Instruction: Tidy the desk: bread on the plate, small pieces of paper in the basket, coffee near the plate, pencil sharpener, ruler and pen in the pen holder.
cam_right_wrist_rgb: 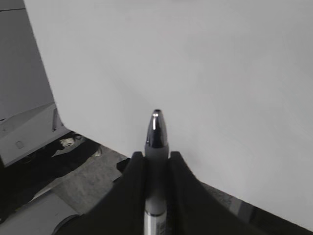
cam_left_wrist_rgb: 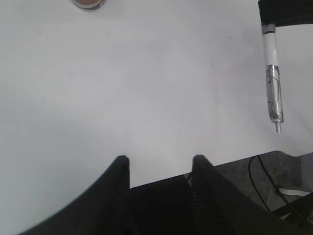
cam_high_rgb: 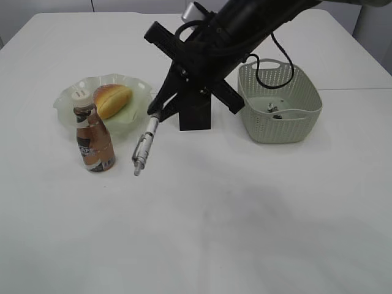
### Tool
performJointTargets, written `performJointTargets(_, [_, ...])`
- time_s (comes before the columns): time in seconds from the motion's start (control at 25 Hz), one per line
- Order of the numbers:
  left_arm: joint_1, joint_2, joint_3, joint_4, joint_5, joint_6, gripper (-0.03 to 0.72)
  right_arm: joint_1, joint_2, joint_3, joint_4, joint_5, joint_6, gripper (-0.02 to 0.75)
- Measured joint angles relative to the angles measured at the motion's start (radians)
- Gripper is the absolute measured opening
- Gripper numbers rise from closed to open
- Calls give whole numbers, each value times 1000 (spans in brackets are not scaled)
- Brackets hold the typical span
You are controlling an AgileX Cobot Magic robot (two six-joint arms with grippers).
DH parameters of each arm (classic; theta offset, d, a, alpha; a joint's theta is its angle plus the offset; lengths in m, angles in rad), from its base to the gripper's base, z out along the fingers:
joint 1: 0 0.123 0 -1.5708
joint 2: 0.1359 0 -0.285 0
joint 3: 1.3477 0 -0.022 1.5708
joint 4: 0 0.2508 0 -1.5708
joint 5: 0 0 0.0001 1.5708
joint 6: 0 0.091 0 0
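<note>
Exterior view: the right tool [cam_high_rgb: 154, 110] pinches the pen [cam_high_rgb: 144, 146] by its end. The pen looks light, stiff and slick, so a mid-barrel hold seems surer. The left tool [cam_left_wrist_rgb: 157, 160] hangs unclenched.

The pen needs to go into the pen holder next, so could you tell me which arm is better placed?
Right: the right gripper already clamps the pen beside the pen holder; the left gripper is empty.
</note>
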Motion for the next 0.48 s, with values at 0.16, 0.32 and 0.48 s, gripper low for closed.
performJointTargets(0.16, [0,0,0,0,0,8,307,0,0,0,101,0,-10,87])
performJointTargets(0.32, [0,0,0,0,0,50,307,0,0,0,204,0,-12,87])
performJointTargets(0.48, [0,0,0,1,0,136,307,0,0,0,324,0,-12,87])
